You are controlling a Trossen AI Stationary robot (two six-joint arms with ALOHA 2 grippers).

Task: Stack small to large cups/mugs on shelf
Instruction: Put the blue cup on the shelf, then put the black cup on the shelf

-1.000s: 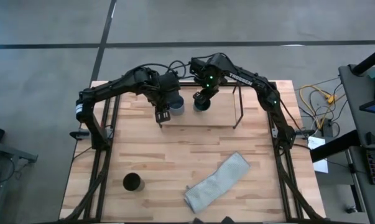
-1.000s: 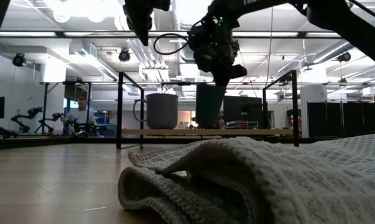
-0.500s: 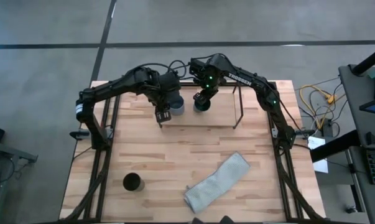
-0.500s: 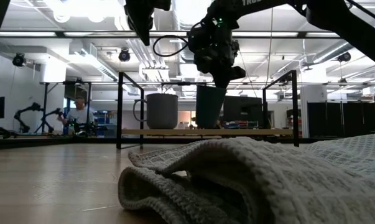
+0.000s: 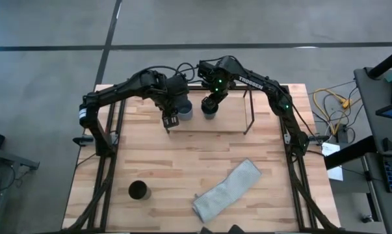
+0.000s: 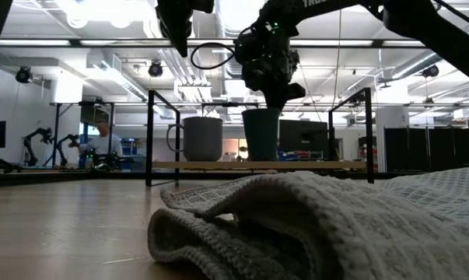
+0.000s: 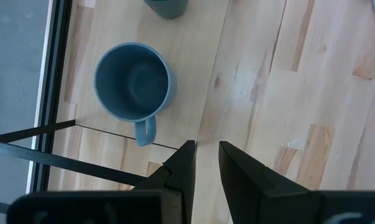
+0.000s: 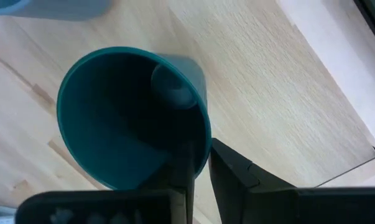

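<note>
The shelf (image 5: 235, 123) is a light-wood board framed by black rods at the table's far side. The grey-blue mug (image 5: 183, 108) stands on its base on the board, and shows in the left wrist view (image 7: 132, 81) with its handle (image 7: 146, 130). Beside it, toward the right, stands the dark teal cup (image 6: 261, 134); my right gripper (image 8: 201, 163) is shut on it from above. My left gripper (image 7: 206, 155) hovers just near of the mug, its fingers a narrow gap apart and empty. The black cup (image 5: 138, 190) stands on the tabletop at the near left. My right gripper holds the teal cup by its rim (image 8: 199, 148), one finger inside the cup and one outside, pinching the wall. The fingers come from above, pointing down. The cup is upright, its base level with the shelf board (image 6: 261, 160).
A grey-green cloth (image 5: 227, 190) lies crumpled on the tabletop at the near right and fills the foreground of the low view (image 6: 296, 225). The shelf's black rods (image 5: 251, 110) stand around the board. A person sits in the room far behind (image 6: 103, 144).
My right gripper has stayed at about the same height with the teal cup, still shut on its rim. The cup's base rests on the shelf board beside the mug.
</note>
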